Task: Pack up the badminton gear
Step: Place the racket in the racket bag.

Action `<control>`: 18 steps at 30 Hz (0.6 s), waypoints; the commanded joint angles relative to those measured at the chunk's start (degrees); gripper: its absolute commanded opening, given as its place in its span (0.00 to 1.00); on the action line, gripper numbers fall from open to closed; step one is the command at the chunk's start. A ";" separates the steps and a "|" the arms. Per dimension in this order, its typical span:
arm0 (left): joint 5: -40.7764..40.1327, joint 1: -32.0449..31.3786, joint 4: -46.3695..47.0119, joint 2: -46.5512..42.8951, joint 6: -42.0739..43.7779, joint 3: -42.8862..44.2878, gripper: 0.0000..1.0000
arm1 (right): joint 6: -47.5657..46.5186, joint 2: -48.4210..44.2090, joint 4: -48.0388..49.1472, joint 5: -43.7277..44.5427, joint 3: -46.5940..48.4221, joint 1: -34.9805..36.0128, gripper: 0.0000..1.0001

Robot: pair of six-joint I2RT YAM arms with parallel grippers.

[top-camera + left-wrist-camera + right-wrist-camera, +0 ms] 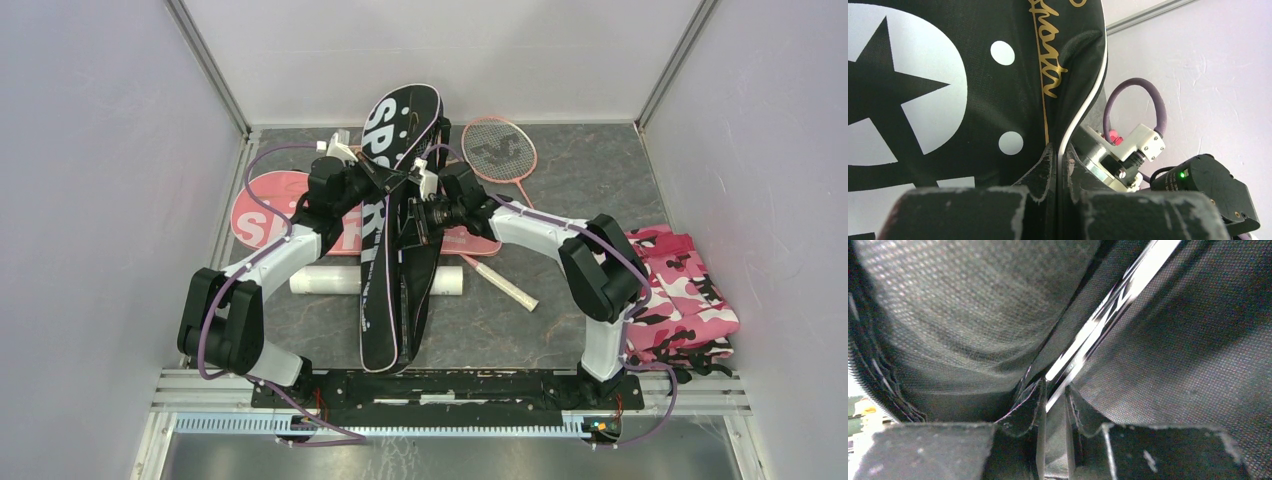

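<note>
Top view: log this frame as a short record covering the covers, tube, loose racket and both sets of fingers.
black cover: held up, centre
left fingers: shut on black cover's edge
right fingers: either side of glossy strip inside cover; grip unclear
pink cover: flat, rear left
tube: lying under black cover
racket: flat, rear right

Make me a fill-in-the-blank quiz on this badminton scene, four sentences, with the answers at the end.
1. The left gripper is ___ on the black cover.
2. The tube lies ___ that cover.
3. The camouflage cloth lies beside the ___ arm.
4. The bare racket has a ___ frame.
Missing words: shut; under; right; pink.
</note>
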 commanded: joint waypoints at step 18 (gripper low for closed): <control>3.35 -1.58 4.60 0.49 -4.41 -0.80 0.02 | -1.06 3.68 3.00 1.12 9.49 -3.74 0.00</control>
